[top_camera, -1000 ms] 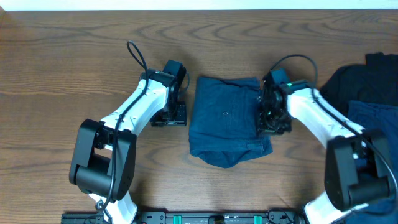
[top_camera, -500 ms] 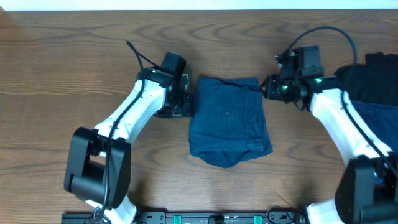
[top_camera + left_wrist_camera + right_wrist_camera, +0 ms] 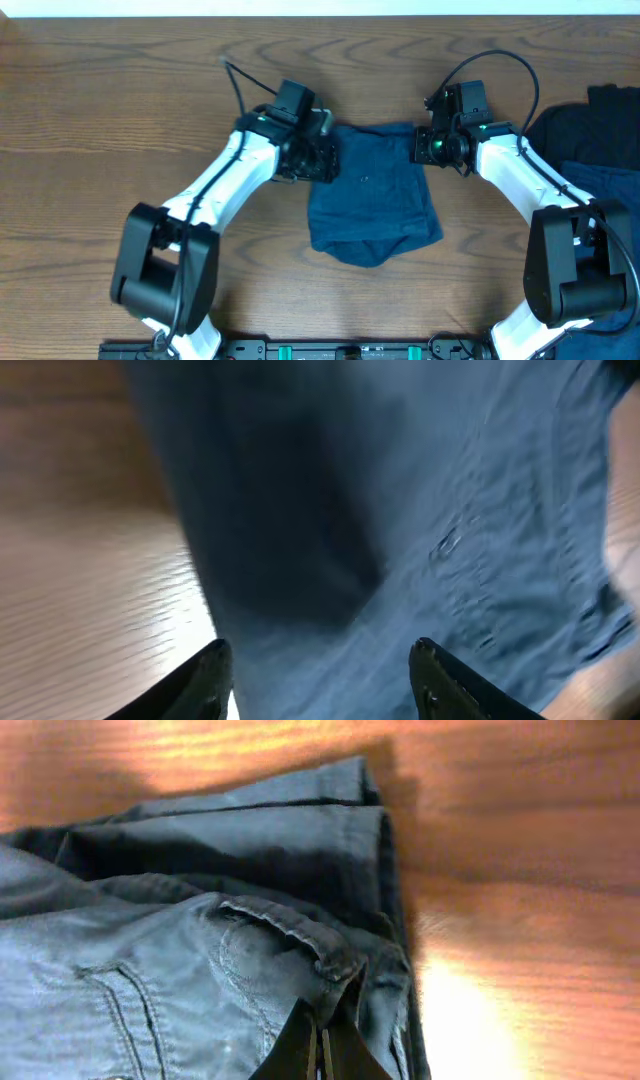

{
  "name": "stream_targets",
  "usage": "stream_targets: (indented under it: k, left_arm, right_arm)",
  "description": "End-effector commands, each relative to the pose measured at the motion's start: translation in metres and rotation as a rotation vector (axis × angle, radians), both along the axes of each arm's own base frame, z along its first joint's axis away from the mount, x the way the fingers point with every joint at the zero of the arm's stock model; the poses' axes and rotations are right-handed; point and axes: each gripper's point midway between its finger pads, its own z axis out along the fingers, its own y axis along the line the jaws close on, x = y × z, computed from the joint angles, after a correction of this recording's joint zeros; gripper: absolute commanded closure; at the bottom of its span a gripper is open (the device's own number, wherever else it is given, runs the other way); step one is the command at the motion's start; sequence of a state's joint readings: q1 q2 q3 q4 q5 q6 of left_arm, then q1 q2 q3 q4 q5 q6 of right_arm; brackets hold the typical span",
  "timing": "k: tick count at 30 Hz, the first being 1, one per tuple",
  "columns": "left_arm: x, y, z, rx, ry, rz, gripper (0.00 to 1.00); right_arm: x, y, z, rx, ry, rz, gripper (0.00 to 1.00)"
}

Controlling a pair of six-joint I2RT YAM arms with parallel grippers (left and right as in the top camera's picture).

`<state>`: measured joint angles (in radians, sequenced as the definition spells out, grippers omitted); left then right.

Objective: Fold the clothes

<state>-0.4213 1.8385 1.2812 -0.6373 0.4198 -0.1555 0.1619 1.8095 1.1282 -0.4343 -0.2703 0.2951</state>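
Observation:
A folded blue denim garment [image 3: 372, 205] lies in the middle of the table. My left gripper [image 3: 322, 160] is at its upper left corner; in the left wrist view its fingers [image 3: 322, 685] are open, low over the denim [image 3: 420, 530] and its left edge. My right gripper [image 3: 426, 146] is at the garment's upper right corner. In the right wrist view its fingers [image 3: 322, 1025] are shut together, tips against the folded waistband edge [image 3: 300, 935]; I see no cloth between them.
A pile of dark clothes [image 3: 592, 128] with another blue garment [image 3: 608, 190] lies at the right edge of the wooden table [image 3: 100, 120], close to the right arm. Both arm bases stand at the front edge.
The left gripper has moved right from beside the garment onto its upper left corner. The right gripper left the garment's right edge, swung up and away, and has come back to the upper right corner.

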Motion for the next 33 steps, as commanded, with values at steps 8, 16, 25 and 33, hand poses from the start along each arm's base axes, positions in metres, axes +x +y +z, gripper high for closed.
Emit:
stream_targets:
  k: [8,16,25,33]
  left_arm:
    - [-0.022,0.006,-0.067,0.077,0.174,-0.03,0.55]
    - [-0.006,0.014,-0.019,0.035,0.085,0.007,0.49]
    - [0.024,0.002,0.058,-0.078,-0.197,-0.004,0.35]
    - [0.045,-0.016,0.044,-0.128,-0.274,-0.09,0.54]
  right_arm:
    - [0.0,-0.051,-0.007,-0.148,0.03,-0.148,0.89]
    - [-0.038,-0.032,0.021,0.051,0.128,-0.041,0.81]
    - [-0.118,-0.011,0.011,0.022,0.393,0.073,0.6]
    - [-0.15,-0.018,-0.026,-0.103,0.479,0.002,0.99]
